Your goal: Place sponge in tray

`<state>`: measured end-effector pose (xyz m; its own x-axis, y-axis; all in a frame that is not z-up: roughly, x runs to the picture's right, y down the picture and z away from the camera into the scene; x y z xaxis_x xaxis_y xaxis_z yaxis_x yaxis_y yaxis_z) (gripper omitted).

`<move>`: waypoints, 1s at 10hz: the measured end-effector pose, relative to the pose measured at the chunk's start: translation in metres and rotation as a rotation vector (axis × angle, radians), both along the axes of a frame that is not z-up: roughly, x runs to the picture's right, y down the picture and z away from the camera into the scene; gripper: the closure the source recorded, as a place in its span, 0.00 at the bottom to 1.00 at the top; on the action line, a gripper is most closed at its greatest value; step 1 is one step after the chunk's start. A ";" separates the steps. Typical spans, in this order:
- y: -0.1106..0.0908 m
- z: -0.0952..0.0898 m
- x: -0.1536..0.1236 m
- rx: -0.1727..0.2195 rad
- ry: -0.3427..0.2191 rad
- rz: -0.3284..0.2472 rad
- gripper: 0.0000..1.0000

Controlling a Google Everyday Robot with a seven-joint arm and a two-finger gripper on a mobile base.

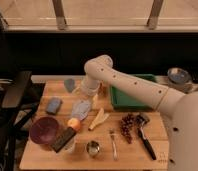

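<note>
Gripper: the gripper (87,93) hangs well above the back middle of the wooden table (134,156), at the end of the white arm (127,82) that reaches in from the right.
Jaws: they stand wide apart, and I see nothing held between them.
Sponge: the sponge (54,105) lies flat on the table, to the left of the gripper and apart from it, not touched.
Tray: the tray (126,101) stands at the back right of the table, and the arm hides part of it; the sponge is outside it, well apart on the other side of the gripper.
Cloth: a blue-grey cloth (82,108) lies just below the gripper, between the sponge and the tray.
Cup: a small blue-grey cup (70,84) stands behind the sponge, near the gripper.
Front left: a purple bowl (44,131) with a dark block (63,140) beside it, and an orange round thing (73,123) near the cloth.
Front middle: a yellow peel (98,119), a metal cup (93,148) and a fork (113,143).
Front right: dark grapes (127,125) and a black-handled tool (145,136).
</note>
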<state>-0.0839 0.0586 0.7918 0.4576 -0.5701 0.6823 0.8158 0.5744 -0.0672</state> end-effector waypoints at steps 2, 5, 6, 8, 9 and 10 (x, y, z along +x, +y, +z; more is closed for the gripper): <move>-0.007 0.013 -0.032 0.010 -0.050 -0.033 0.20; -0.013 0.027 -0.074 0.021 -0.109 -0.074 0.20; -0.013 0.029 -0.088 0.021 -0.130 -0.086 0.20; -0.005 0.036 -0.115 -0.002 -0.174 -0.120 0.20; -0.002 0.035 -0.124 -0.010 -0.192 -0.129 0.20; -0.002 0.036 -0.121 -0.013 -0.188 -0.129 0.20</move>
<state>-0.2048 0.0563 0.8274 0.2453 -0.6063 0.7564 0.8814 0.4644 0.0864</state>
